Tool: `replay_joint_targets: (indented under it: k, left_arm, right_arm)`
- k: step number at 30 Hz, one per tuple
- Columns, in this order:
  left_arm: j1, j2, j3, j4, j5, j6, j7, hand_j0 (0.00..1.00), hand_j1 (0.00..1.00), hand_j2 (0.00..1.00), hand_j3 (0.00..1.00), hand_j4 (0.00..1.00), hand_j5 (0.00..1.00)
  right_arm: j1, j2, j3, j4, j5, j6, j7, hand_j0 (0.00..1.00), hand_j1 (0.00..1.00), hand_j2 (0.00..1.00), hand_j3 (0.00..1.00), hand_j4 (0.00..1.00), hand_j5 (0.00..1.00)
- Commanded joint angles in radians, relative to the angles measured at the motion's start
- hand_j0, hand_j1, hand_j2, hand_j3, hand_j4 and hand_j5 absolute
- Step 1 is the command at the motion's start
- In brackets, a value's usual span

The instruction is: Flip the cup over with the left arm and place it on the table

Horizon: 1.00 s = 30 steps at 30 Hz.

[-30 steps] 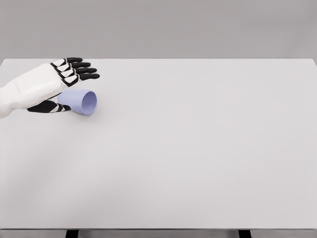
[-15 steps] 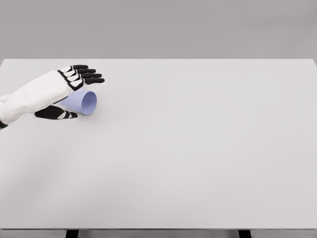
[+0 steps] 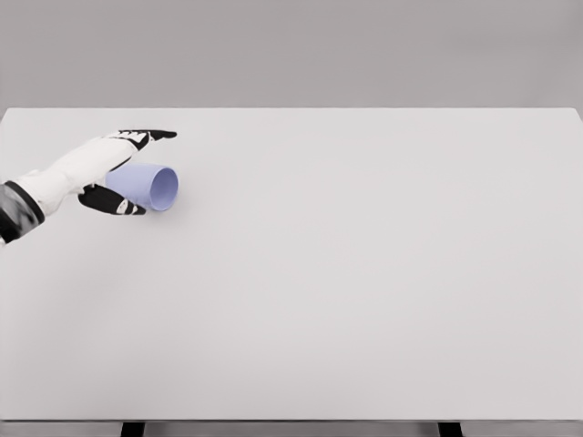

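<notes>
Cup (image 3: 148, 186): a pale lavender one, lying on its side at the far left of the white table (image 3: 364, 291), its open mouth turned to the right and slightly toward the near edge, so the inside wall shows. Its closed end is hidden behind the left hand (image 3: 107, 171), whose white arm comes in from the left edge of the head view. That hand is turned edge-on around the cup: the black-tipped fingers (image 3: 150, 136) reach out along the far side, above the cup's body, and the thumb (image 3: 117, 202) lies along the near side, low by the tabletop. The spread between fingers and thumb is wide, about the width of the cup, with the cup sitting in between. Whether the fingers or thumb actually touch the cup cannot be told from this angle; it looks bracketed, not squeezed. The cup rests on the table surface.
</notes>
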Motion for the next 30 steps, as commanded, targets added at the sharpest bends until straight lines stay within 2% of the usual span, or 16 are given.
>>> replay_joint_targets:
  k: [1, 5, 16, 20, 30]
  left_arm:
    - [-0.002, 0.000, -0.024, 0.025, 0.010, 0.023, 0.000, 1.00, 1.00, 1.00, 1.00, 1.00, 1.00]
    - [-0.051, -0.009, -0.088, 0.074, 0.010, 0.023, -0.006, 1.00, 1.00, 1.00, 1.00, 1.00, 1.00]
    - [-0.087, -0.032, -0.122, 0.163, 0.002, 0.039, -0.007, 1.00, 1.00, 1.00, 1.00, 1.00, 1.00]
    - [-0.141, -0.066, -0.173, 0.227, -0.001, 0.039, -0.006, 1.00, 1.00, 1.00, 1.00, 1.00, 1.00]
    - [-0.175, -0.098, -0.203, 0.284, -0.013, 0.039, -0.007, 1.00, 1.00, 1.00, 1.00, 1.00, 1.00]
  right_arm:
    - [0.000, 0.000, 0.000, 0.000, 0.000, 0.000, 0.000, 1.00, 1.00, 1.00, 1.00, 1.00, 1.00]
    - [0.000, 0.000, 0.000, 0.000, 0.000, 0.000, 0.000, 1.00, 1.00, 1.00, 1.00, 1.00, 1.00]
    - [0.000, 0.000, 0.000, 0.000, 0.000, 0.000, 0.000, 1.00, 1.00, 1.00, 1.00, 1.00, 1.00]
    - [0.000, 0.000, 0.000, 0.000, 0.000, 0.000, 0.000, 1.00, 1.00, 1.00, 1.00, 1.00, 1.00]
    - [0.000, 0.000, 0.000, 0.000, 0.000, 0.000, 0.000, 1.00, 1.00, 1.00, 1.00, 1.00, 1.00]
